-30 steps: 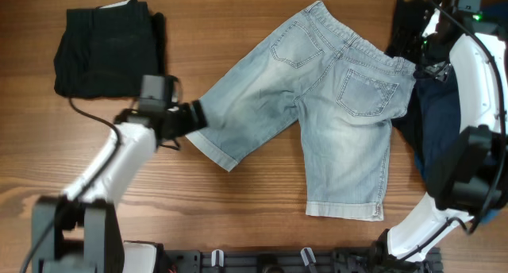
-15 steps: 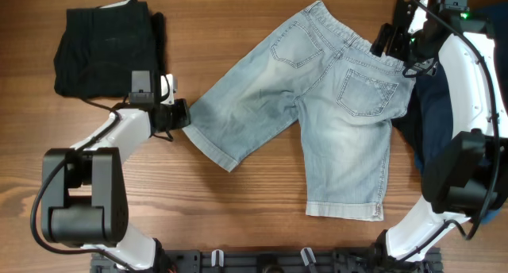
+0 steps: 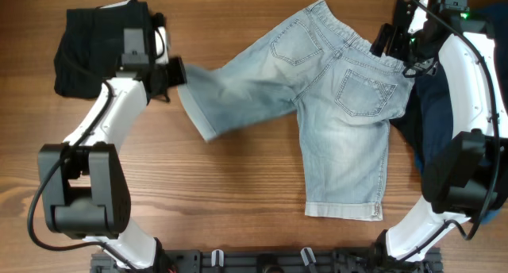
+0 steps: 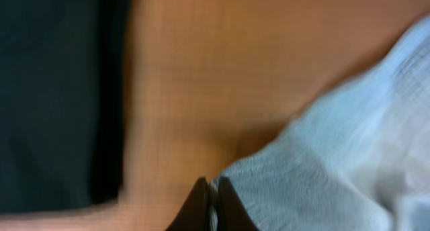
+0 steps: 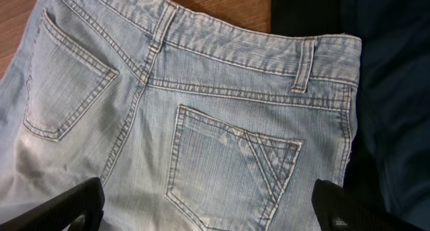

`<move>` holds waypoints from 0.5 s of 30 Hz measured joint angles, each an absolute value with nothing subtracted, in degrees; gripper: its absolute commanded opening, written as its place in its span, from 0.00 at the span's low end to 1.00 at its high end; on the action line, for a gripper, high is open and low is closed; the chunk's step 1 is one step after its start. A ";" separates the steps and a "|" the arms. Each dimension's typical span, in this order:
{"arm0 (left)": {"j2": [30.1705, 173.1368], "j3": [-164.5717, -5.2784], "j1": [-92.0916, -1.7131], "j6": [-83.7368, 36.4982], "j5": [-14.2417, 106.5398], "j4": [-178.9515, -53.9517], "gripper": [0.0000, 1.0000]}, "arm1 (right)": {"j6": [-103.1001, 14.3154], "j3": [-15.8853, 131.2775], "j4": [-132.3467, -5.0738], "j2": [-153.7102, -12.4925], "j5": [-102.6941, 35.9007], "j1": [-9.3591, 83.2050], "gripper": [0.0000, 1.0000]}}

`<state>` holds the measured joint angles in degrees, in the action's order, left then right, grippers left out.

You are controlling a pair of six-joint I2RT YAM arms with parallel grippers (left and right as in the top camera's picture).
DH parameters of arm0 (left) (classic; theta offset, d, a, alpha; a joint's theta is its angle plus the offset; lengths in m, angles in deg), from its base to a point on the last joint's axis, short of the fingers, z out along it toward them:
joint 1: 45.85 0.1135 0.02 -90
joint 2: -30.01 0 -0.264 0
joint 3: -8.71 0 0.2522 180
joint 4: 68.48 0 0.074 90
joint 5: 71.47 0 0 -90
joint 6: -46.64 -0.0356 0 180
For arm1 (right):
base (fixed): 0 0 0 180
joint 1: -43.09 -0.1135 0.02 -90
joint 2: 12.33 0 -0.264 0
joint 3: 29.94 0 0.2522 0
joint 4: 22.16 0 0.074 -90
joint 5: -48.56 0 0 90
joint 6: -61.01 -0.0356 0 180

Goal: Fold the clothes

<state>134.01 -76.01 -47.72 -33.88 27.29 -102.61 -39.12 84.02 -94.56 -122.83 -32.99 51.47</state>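
Shorts lie back-up mid-counter, one leg pointing at the near edge. The left arm reaches up the left side with its elbow bent. The left claw is pinched tight on the other leg's hem, just beside the black garment in the far left corner. The right arm arcs to the far right corner, right claw spread wide over the waistband.
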 measured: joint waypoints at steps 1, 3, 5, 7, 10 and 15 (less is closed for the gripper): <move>134.01 -77.34 -47.72 -33.88 26.98 -100.27 0.04 | -39.12 84.02 -94.47 -122.83 -32.66 51.47 1.00; 134.01 -78.63 -47.74 -33.88 26.22 -95.17 0.04 | -39.10 84.02 -93.90 -122.83 -32.07 51.47 1.00; 134.08 -78.72 -47.74 -33.90 24.79 -91.28 0.04 | -39.10 84.02 -93.55 -122.83 -31.42 51.47 1.00; 134.73 -78.72 -47.77 -33.90 22.70 -86.15 0.04 | -39.12 84.02 -92.96 -122.83 -30.92 51.47 1.00; 138.71 -79.07 -47.66 -33.92 21.12 -76.62 0.04 | -39.12 84.02 -91.17 -122.83 -30.65 51.47 0.99; 149.95 -86.26 -47.61 -33.82 21.82 -77.62 0.70 | -39.10 84.02 -87.34 -122.83 -30.28 51.47 1.00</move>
<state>149.95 -86.26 -47.61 -33.82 21.82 -77.62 -39.10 84.02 -87.34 -122.83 -30.28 51.47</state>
